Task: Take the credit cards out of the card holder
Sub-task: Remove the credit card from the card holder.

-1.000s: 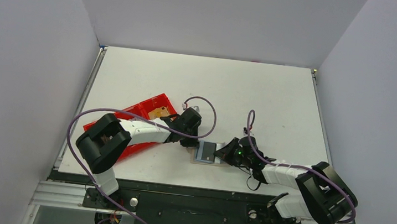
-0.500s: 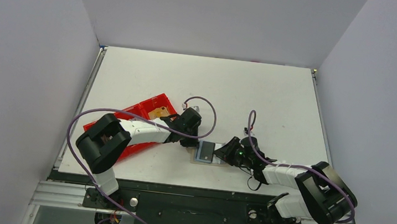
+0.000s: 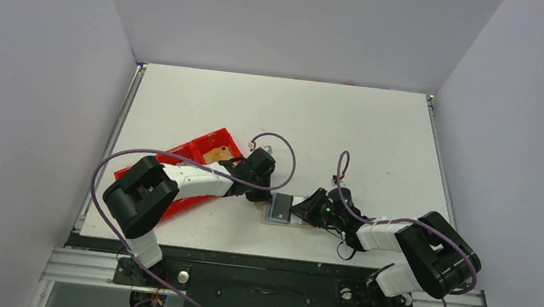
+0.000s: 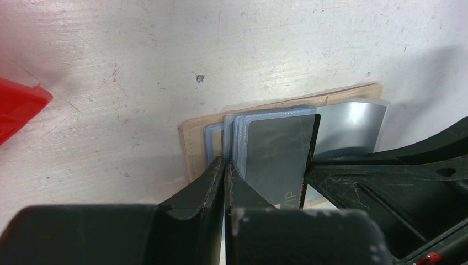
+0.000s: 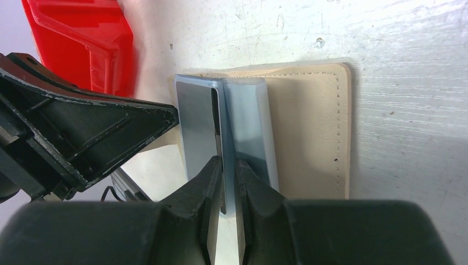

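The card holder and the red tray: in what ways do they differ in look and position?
The card holder is tan; the red tray is bright red. The card holder is flat, with a stitched edge; the red tray has raised walls. The card holder carries bluish plastic sleeves, one with a dark card inside, with the left gripper and the right gripper at them; the red tray lies aside. Both rest on the white table.

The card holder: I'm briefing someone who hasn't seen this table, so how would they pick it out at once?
On the white table, look near the front edge, where the left gripper and right gripper meet. The card holder lies flat there: a tan, stitched wallet with grey-blue plastic sleeves rising from it, one with a dark card inside, unlike the red tray to its left.
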You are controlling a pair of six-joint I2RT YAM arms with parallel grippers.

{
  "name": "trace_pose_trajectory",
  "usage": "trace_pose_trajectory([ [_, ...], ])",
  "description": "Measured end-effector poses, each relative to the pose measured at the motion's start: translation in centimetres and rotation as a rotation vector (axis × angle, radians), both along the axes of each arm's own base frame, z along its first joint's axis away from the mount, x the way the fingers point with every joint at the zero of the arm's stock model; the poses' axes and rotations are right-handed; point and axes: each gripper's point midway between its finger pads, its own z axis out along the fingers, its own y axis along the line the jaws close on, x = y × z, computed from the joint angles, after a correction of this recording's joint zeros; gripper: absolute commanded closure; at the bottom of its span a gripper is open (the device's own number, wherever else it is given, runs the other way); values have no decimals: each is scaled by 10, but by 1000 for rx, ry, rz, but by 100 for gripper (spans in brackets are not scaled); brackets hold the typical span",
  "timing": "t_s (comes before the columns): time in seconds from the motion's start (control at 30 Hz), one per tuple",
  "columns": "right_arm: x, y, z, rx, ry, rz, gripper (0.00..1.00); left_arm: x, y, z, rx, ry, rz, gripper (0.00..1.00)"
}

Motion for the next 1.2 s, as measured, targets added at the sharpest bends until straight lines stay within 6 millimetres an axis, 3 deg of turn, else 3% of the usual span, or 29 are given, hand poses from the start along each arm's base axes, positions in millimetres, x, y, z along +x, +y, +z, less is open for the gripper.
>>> trace_pose_trajectory([
  [0.67, -3, 9, 2, -63, -17, 43, 88, 0, 0, 0, 0, 0, 0, 100],
  [0.9, -3, 10, 1, -108, -28, 53, 96, 0, 0, 0, 0, 0, 0, 100],
  [1.2, -4, 8, 1, -82, -33, 37, 86, 0, 0, 0, 0, 0, 0, 100],
])
